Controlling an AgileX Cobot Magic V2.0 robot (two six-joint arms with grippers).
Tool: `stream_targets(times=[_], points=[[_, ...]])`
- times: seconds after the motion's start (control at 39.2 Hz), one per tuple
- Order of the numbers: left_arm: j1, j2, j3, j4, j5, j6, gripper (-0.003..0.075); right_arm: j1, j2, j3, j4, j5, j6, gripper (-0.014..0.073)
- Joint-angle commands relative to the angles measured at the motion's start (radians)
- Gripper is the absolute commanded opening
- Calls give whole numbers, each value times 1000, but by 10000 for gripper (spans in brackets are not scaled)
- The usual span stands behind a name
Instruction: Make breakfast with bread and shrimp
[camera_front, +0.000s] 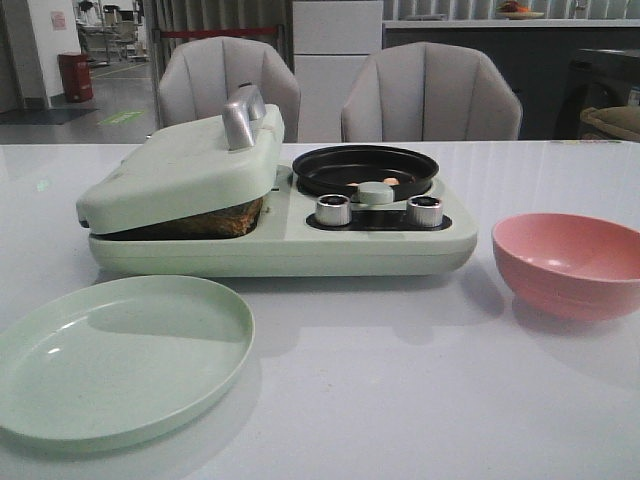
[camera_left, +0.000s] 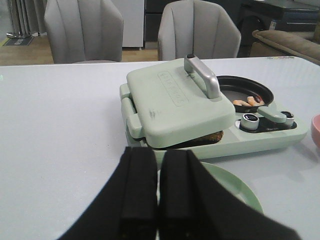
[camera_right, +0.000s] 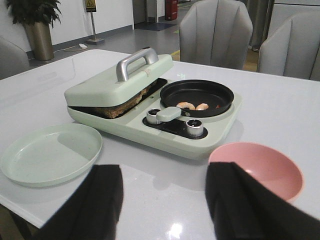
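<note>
Front view: the bread (camera_front: 215, 220) shows only as a dark brown, rough edge squeezed under the tilted lid (camera_front: 180, 170) of a pale green breakfast maker (camera_front: 280, 245) at the table's (camera_front: 400, 400) middle; the slice count cannot be told. One metal handle (camera_front: 242, 117) tops the lid. The round black pan (camera_front: 365, 170) holds shrimp (camera_front: 390, 182), a small pinkish-orange bit. Two silver knobs (camera_front: 333, 210) sit below the pan. One smooth green plate (camera_front: 115, 355) lies by the near left edge, one pink bowl (camera_front: 570, 262) near the right edge.

Left wrist view: the left end effector (camera_left: 157, 200) has its black fingers pressed nearly together, holding nothing, above the plate. Shrimp appear as two or three curled orange pieces.

Right wrist view: the right end effector (camera_right: 162, 200) is spread wide and empty; two pale orange shrimp show in the pan.
</note>
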Motion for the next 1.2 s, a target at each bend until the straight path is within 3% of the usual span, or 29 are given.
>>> stream_targets(times=[0.0, 0.1, 0.25, 0.33, 1.17], points=[[-8, 13, -26, -14, -75, -11, 114, 2, 21, -14, 1, -116, -8, 479], [-8, 13, -26, -14, -75, -11, 114, 2, 21, -3, -1, -146, -8, 416], [-8, 13, -26, -14, -75, -11, 114, 2, 21, -1, -1, -151, -8, 125], [-8, 13, -26, -14, -75, -11, 114, 2, 21, -1, -1, -158, -8, 160], [-8, 13, -25, 28, -77, -11, 114, 2, 21, -1, 1, -154, -8, 153]])
